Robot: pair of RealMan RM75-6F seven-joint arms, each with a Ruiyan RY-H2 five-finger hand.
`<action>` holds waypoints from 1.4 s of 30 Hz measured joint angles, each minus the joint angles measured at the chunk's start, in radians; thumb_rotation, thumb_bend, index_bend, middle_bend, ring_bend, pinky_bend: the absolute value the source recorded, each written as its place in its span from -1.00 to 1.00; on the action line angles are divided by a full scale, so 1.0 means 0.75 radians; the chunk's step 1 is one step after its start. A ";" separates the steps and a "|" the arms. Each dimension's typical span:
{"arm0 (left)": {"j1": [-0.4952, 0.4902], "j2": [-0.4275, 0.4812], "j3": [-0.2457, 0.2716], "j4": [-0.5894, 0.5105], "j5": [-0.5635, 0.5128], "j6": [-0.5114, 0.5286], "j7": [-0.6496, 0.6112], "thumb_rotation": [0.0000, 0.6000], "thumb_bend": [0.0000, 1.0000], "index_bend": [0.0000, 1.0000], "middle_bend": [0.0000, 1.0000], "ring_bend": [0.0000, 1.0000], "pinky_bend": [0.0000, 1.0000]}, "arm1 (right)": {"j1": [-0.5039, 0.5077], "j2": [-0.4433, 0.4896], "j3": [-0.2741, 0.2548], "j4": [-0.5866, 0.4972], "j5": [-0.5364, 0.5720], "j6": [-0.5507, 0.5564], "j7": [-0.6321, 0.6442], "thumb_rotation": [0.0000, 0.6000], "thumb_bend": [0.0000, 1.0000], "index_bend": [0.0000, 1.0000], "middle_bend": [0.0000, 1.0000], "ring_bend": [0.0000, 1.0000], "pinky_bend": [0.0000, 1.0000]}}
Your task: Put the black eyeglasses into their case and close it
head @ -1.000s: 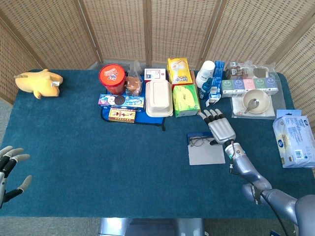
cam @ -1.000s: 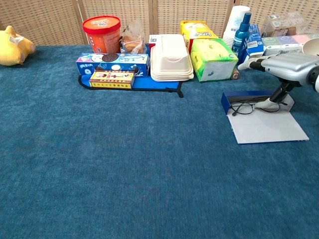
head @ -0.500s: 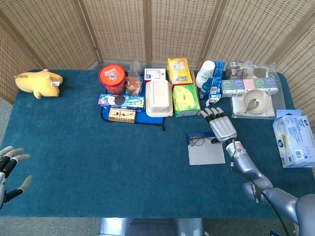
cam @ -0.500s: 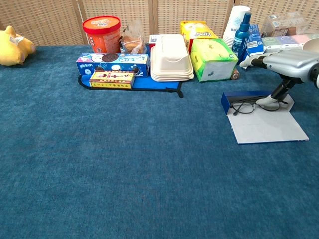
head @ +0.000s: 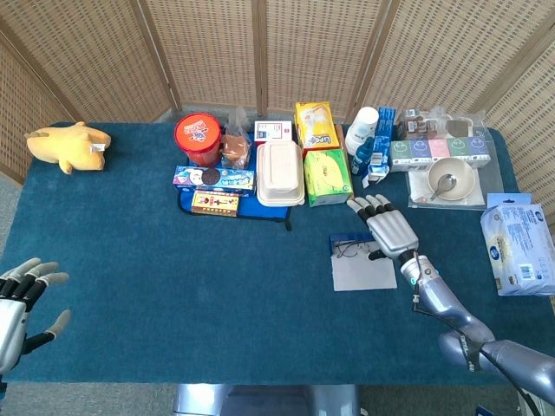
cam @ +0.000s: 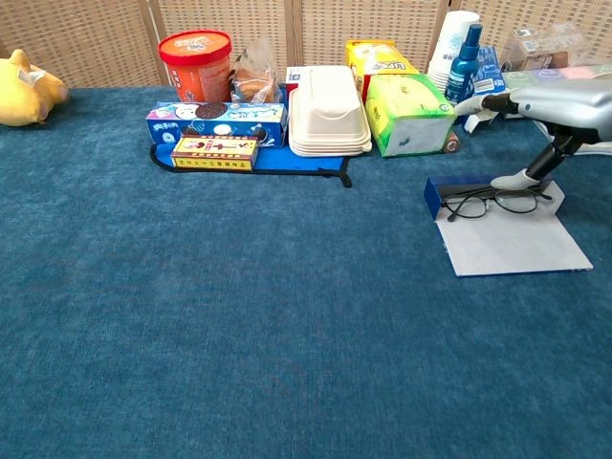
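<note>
The black eyeglasses (head: 350,251) (cam: 492,203) lie folded in the open case, against its blue tray wall (cam: 457,185) (head: 340,240) and partly on the flat grey lid (cam: 516,244) (head: 364,274). My right hand (head: 388,231) (cam: 559,103) hovers over the right end of the glasses with its fingers stretched out flat. Its thumb (cam: 516,178) points down just above the frame and holds nothing. My left hand (head: 22,305) hangs open at the table's near left edge, far from the case.
Behind the case stand a green tissue box (head: 326,176) (cam: 409,113), a white lunch box (head: 279,173), a blue spray bottle (cam: 463,59) and paper cups (head: 362,130). A bowl with a spoon (head: 450,179) and a wipes pack (head: 519,249) lie to the right. A yellow plush toy (head: 68,146) sits far left.
My right hand has lifted, its thumb rising off the glasses, which stay in the case. My left hand has come a little further into view.
</note>
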 measured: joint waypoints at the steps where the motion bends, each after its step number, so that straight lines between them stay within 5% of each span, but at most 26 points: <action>1: -0.004 -0.005 0.001 0.000 0.002 -0.007 0.004 0.99 -0.55 -0.38 -0.48 -0.68 -0.61 | 0.002 0.023 0.005 -0.040 0.011 -0.008 0.002 0.62 -0.45 -0.85 -0.73 -0.97 -0.83; 9: -0.025 -0.039 0.007 -0.007 0.002 -0.049 0.027 1.00 -0.55 -0.38 -0.48 -0.68 -0.61 | 0.037 0.090 0.022 -0.144 0.111 -0.096 -0.016 0.15 -0.45 -0.71 -0.67 -0.89 -0.82; 42: -0.040 -0.060 0.019 0.017 -0.034 -0.072 0.016 1.00 -0.55 -0.40 -0.49 -0.68 -0.61 | 0.151 0.110 -0.065 -0.175 0.393 -0.266 -0.168 0.00 -0.52 -0.52 -0.55 -0.71 -0.77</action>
